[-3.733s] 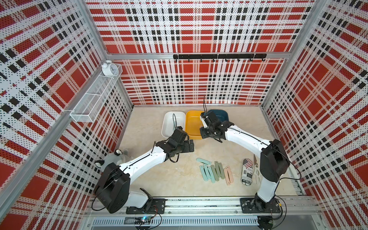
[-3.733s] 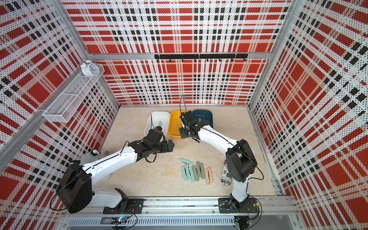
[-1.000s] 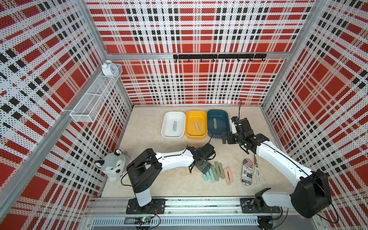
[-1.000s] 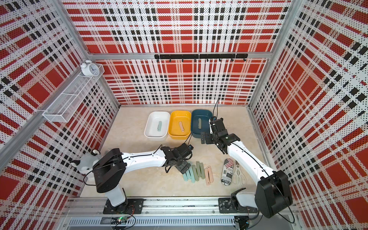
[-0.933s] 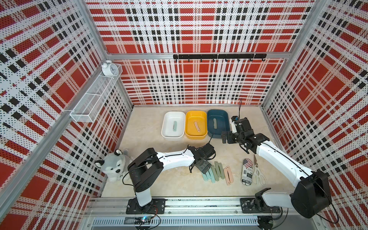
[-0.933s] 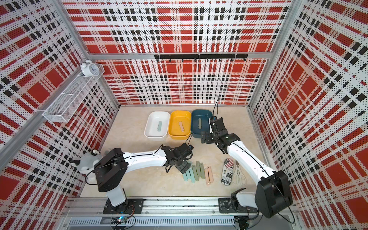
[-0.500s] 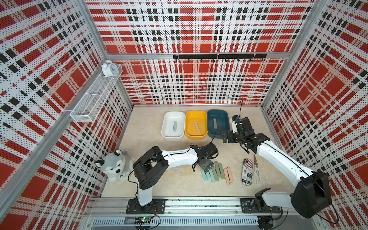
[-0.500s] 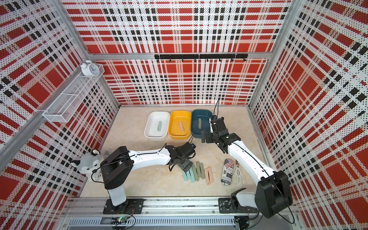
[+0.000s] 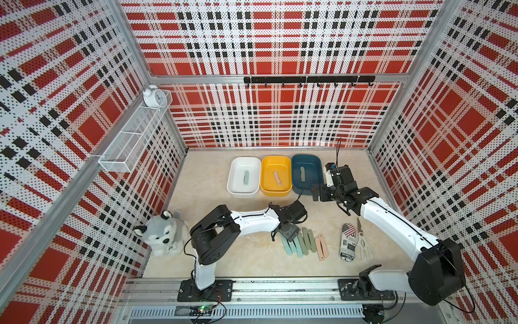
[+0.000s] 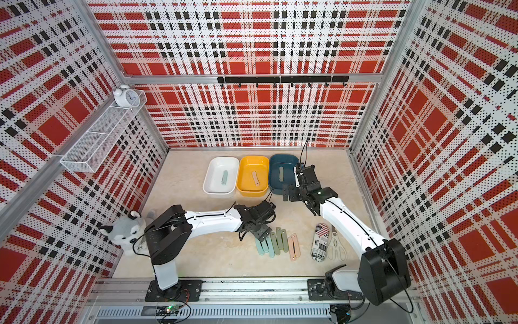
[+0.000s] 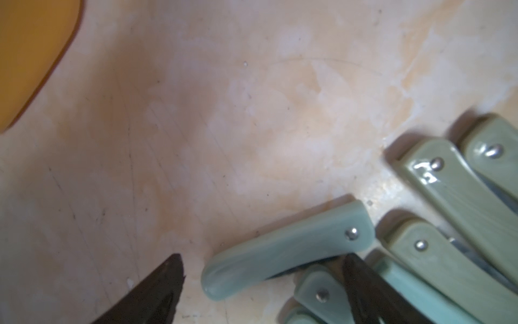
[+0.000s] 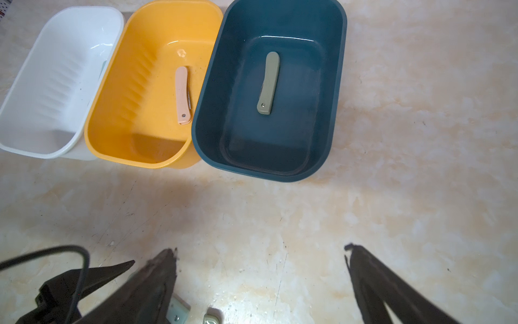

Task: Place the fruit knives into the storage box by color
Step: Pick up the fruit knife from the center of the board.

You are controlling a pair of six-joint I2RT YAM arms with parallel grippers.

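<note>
Arms (image 9: 392,221): white links (image 9: 252,221), blk joints (image 9: 214,238) & bases (image 9: 206,290), thin blk cables (image 12: 85,266).

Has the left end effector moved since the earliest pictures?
Yes. The left end effector went away from the yellow box to the mint-teal fruit knives.

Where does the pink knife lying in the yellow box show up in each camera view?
In a top view: the pink knife lies in the yellow box, middle of the back row.
In a top view: likewise mid-floor of that box.
Left wrist: not in it; only the box's corner shows.
Right wrist: on the box floor, upper part of the picture.
Shared landmark: the yellow box, between the white box and blue box.
</note>
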